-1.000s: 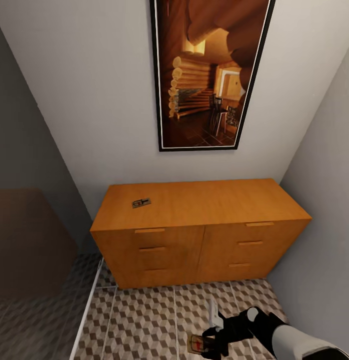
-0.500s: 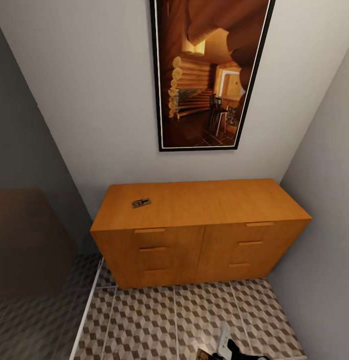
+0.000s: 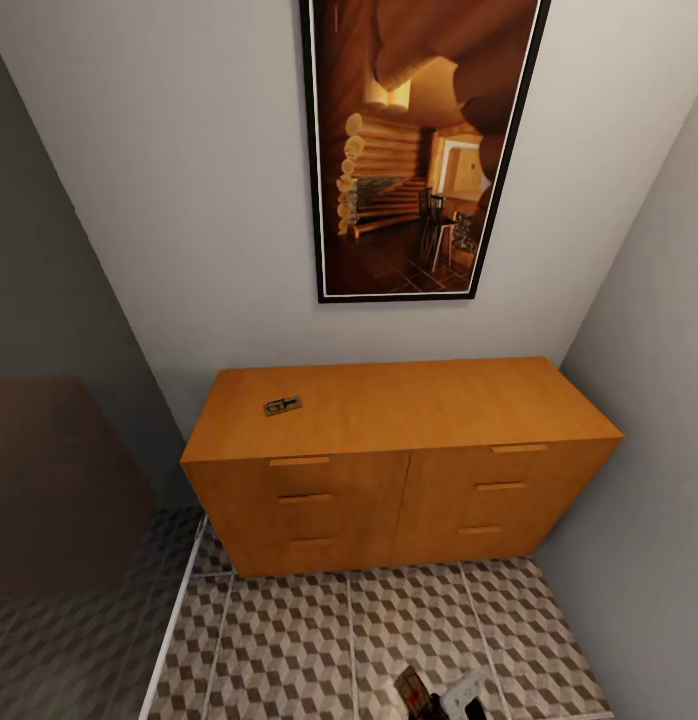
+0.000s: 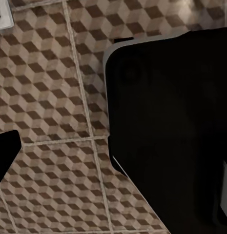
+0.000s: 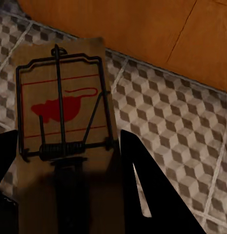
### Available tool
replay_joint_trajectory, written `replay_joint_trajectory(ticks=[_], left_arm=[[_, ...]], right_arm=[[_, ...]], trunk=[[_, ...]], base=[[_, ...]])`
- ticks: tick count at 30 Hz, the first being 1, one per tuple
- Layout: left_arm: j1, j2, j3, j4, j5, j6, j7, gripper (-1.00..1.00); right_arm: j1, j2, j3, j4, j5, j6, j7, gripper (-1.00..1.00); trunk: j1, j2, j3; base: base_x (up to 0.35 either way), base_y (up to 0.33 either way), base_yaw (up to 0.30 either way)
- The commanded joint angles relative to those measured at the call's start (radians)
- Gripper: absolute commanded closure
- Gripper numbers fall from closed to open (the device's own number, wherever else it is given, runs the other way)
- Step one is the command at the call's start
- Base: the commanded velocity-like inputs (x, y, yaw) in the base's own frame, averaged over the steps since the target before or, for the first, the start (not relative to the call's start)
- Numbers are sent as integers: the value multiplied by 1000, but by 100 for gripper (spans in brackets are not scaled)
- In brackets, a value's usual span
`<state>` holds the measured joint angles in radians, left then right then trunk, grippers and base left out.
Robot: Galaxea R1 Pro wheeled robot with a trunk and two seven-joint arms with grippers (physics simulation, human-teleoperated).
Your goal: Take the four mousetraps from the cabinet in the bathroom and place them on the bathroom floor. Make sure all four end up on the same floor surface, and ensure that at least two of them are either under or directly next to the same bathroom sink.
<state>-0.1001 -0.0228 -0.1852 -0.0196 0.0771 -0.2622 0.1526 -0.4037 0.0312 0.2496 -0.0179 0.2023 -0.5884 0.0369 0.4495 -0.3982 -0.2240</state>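
One mousetrap (image 3: pixel 282 405) lies flat on top of the orange-brown cabinet (image 3: pixel 409 470), near its left end. A second mousetrap (image 5: pixel 62 112), a brown board with a wire bar and a red mouse print, is held between the dark fingers (image 5: pixel 135 180) of my right gripper (image 5: pixel 68 134). It hangs above the cube-patterned bathroom floor (image 5: pixel 176 126) in front of the cabinet. In the head view this held mousetrap (image 3: pixel 412 690) stands tilted at the bottom edge with my right gripper (image 3: pixel 436 703) beside it. My left gripper (image 4: pixel 113 146) hangs open over the floor tiles (image 4: pixel 54 87) with nothing between its fingers. The bathroom sink is out of view.
A tall framed picture (image 3: pixel 419 150) hangs on the wall above the cabinet. Grey walls close in on the right and left. A dim brown glass-like panel (image 3: pixel 59 480) stands at the left. The robot's black base (image 4: pixel 172 122) lies under the left wrist.
My right arm has drawn back and down to the bottom edge of the head view, carrying the mousetrap with it. The mousetrap on the cabinet has not moved.
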Motion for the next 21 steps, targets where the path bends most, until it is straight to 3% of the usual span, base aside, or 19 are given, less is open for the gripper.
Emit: replay_joint_trajectory(ticks=[1, 2, 4, 5, 6, 7, 9, 11, 13, 15, 21], left_arm=[[0, 2, -8, -6, 9, -3, 4, -100], [0, 4, -8, -20, 10, -3, 5, -100], [0, 6, -7, -33, 11, -3, 6, -100], [0, 7, -6, -45, 12, -3, 6, -100], [0, 7, -5, -50, 12, -2, 6, -100], [0, 7, -4, -59, 13, -2, 7, -100], [0, 5, -3, -75, 13, -2, 8, -100], [-1, 3, -3, -96, 13, -2, 9, -100], [-1, 2, -2, -123, 13, -2, 11, -100], [-1, 2, -2, -155, 13, -1, 12, -100], [-1, 2, -2, -213, 13, 4, 13, -100]], right_arm=[[0, 2, -4, 1, -25, -5, 0, 100], [2, 6, -4, 1, -76, -11, -13, 100], [3, 11, -4, 0, -130, -20, -37, 100], [4, 19, -5, 0, -189, -31, -78, 100], [4, 25, -5, -1, -221, -38, -105, 100], [4, 38, -5, -2, -289, -53, -169, 100], [5, 66, -5, -3, -377, -81, -259, 100], [5, 104, -4, -2, -426, -111, -314, 100], [5, 132, -4, -1, -451, -135, -343, 100], [5, 143, -4, -2, -464, -146, -357, 100], [5, 143, -3, -5, -476, -154, -369, 100]], trunk=[[0, -2, -2], [0, -2, -2], [0, -2, -2], [0, -2, -2], [0, -2, -2], [0, -2, -2], [0, -2, -2], [0, -2, -2], [0, -2, -2], [0, -2, -2], [0, -2, -2]], base=[[0, 0, 0], [0, 0, 0], [0, 0, 0], [0, 0, 0], [0, 0, 0], [0, 0, 0], [0, 0, 0], [0, 0, 0], [0, 0, 0], [0, 0, 0], [0, 0, 0]])
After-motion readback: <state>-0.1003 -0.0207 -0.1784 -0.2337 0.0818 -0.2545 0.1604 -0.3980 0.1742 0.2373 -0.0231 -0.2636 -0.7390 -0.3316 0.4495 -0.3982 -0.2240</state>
